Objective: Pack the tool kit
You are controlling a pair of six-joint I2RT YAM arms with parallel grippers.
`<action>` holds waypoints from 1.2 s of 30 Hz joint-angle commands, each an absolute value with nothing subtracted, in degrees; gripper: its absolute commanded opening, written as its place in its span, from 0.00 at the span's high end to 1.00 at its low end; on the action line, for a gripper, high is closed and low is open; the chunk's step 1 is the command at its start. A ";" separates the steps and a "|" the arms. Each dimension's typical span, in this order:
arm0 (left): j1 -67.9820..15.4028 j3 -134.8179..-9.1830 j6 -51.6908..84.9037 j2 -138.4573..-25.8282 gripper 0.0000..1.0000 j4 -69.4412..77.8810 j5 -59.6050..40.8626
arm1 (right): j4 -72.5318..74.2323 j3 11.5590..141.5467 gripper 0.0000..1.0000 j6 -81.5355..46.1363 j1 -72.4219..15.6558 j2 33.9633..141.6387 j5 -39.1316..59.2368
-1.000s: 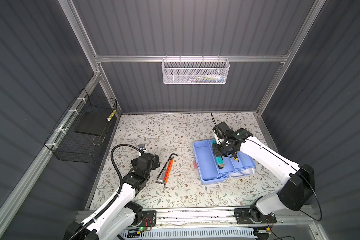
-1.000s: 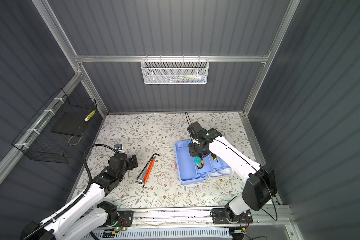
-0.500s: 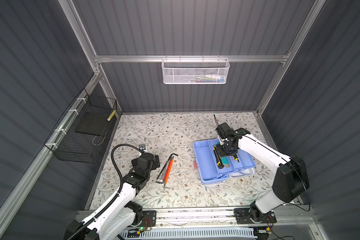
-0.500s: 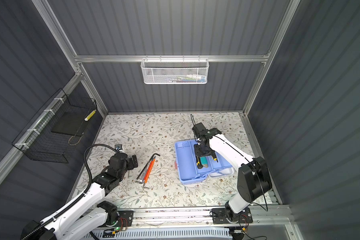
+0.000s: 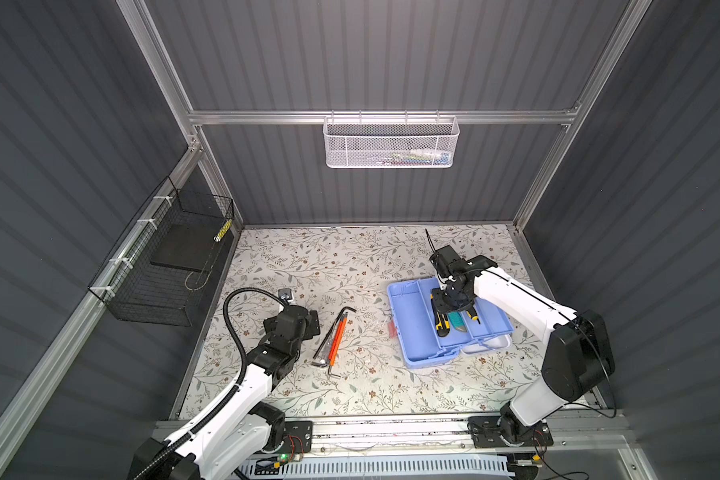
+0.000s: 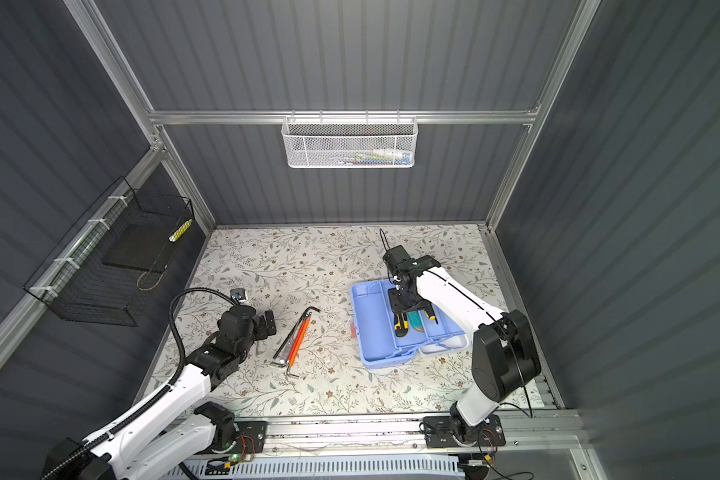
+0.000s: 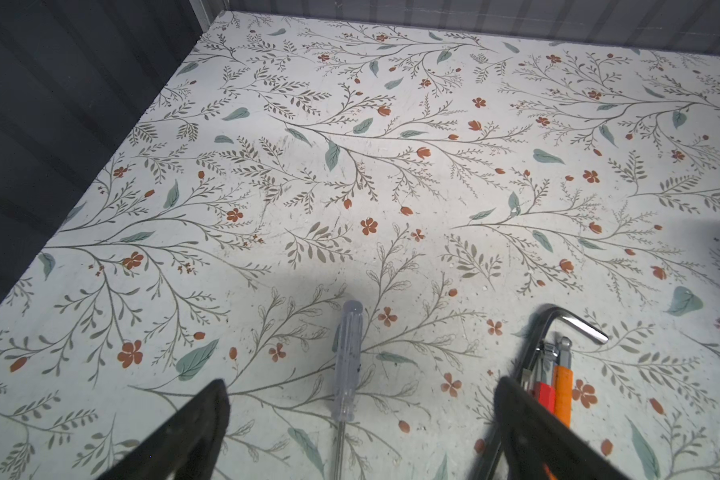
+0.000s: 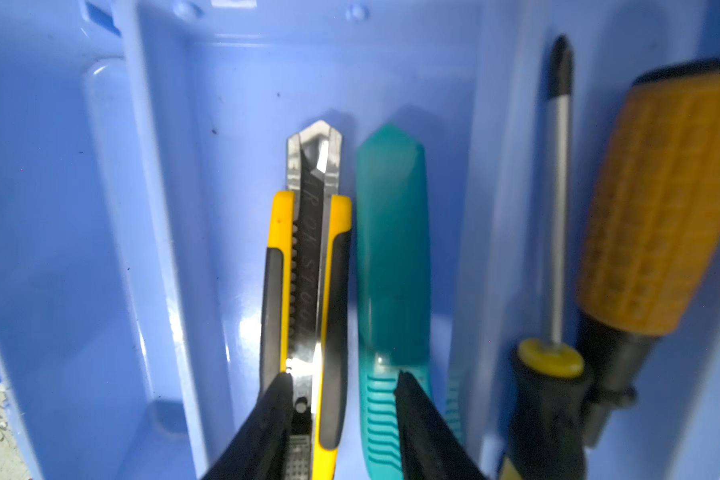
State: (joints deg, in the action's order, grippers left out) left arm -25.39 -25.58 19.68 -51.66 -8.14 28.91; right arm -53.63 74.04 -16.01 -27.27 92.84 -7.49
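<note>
The tool kit's light-blue box [image 5: 412,332] [image 6: 371,336] lies open on the right of the table in both top views, its white lid [image 5: 495,343] in front of it. My right gripper [image 8: 341,384] hangs low over the middle tray, open, its fingers straddling a yellow utility knife [image 8: 304,266] [image 5: 441,327] lying beside a teal knife [image 8: 391,249]. A yellow-black screwdriver [image 8: 558,208] rests in the neighbouring tray. My left gripper [image 7: 360,401] [image 5: 304,326] stands open just above the table, with a clear-handled screwdriver [image 7: 348,357] lying between its fingers. A hex key [image 7: 570,324] [image 5: 348,309] and an orange-handled tool [image 5: 336,340] lie beside it.
A white mesh basket [image 5: 391,143] hangs on the back wall. A black wire basket [image 5: 163,266] hangs on the left wall. Dark ribbed walls close in the floral table [image 5: 329,266] on three sides.
My right gripper's jaws have parted and the yellow knife now lies loose in the tray; the right arm shifted slightly over the box. The left arm has not moved.
</note>
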 commanded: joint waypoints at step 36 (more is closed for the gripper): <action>-19.76 -37.16 33.86 -81.71 0.00 -15.50 14.85 | -23.14 59.12 0.57 -32.79 -53.78 80.58 11.66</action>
